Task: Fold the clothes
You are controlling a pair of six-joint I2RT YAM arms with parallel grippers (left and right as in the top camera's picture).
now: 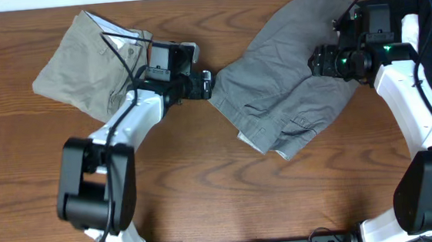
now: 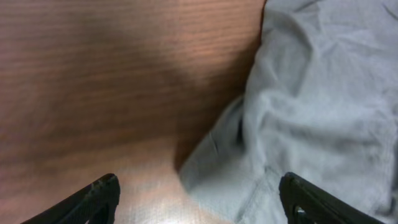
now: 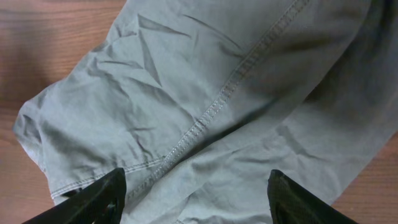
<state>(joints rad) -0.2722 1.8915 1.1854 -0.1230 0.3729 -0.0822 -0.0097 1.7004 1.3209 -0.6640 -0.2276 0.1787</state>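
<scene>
At the grey shorts (image 1: 282, 77), left gripper (image 2: 199, 196) and right gripper (image 3: 196, 193) are held wide apart, seemingly empty; bunched cloth could be pinched unevenly.

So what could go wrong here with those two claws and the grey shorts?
The open left gripper sits at the very edge of the crumpled medium-grey cotton shorts; it might grab only a sliver or scrape the brown wooden table. The open right gripper hovers mid-fabric and could bunch several layers.

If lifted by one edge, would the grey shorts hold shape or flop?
Probably flop: the grey shorts lie creased and rumpled. Its stitched seam is likely stiffer. Matte cloth probably drags rather than slides on the wooden table.
</scene>
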